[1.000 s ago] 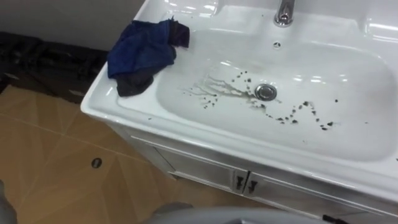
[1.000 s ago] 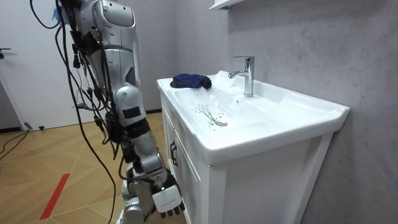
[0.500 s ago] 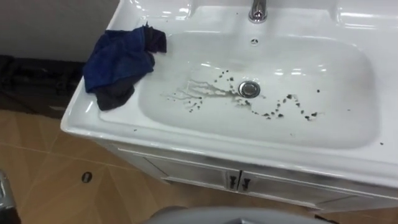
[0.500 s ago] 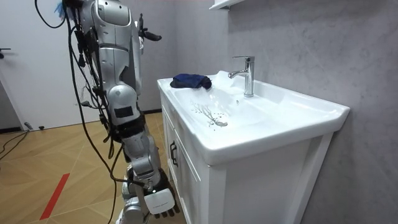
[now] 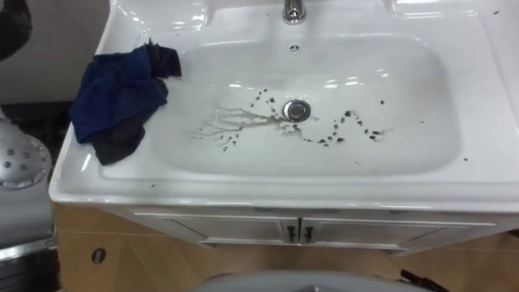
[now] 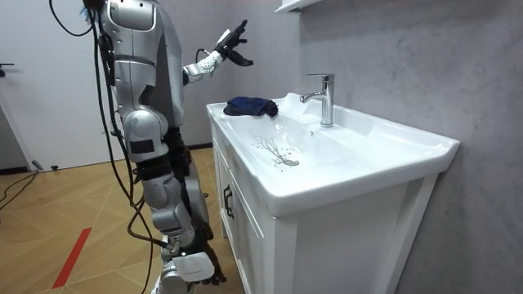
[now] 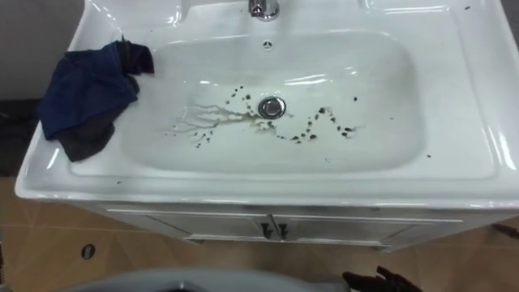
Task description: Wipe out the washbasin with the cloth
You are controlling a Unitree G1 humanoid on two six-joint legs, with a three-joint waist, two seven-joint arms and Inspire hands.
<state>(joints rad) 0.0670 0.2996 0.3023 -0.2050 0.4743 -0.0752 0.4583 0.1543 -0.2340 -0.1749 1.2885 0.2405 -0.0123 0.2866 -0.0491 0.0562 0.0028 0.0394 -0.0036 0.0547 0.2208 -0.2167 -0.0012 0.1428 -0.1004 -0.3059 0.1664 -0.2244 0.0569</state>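
Note:
A white basin (image 5: pixel 284 191) sits in a cabinet in front of me. Dark specks and a smeared streak (image 5: pixel 324 134) lie around its drain (image 5: pixel 296 110). A crumpled dark blue cloth (image 5: pixel 117 101) rests on the rim at the basin's left end, also seen in the room view (image 6: pixel 251 105). My left hand (image 6: pixel 231 42) is raised in the air above and before the cloth, fingers spread, not touching it. My right hand (image 7: pixel 381 281) hangs low by the cabinet front, fingers relaxed and empty.
A chrome faucet (image 6: pixel 324 98) stands at the back middle of the basin. Two cabinet doors with small handles (image 5: pixel 300 231) are below the rim. A grey wall runs behind the basin, with wooden floor (image 6: pixel 73 212) around me.
My left arm has swung up from my side to above the cloth. The right hand has stayed low beside the cabinet. The eye view has shifted, centring the basin.

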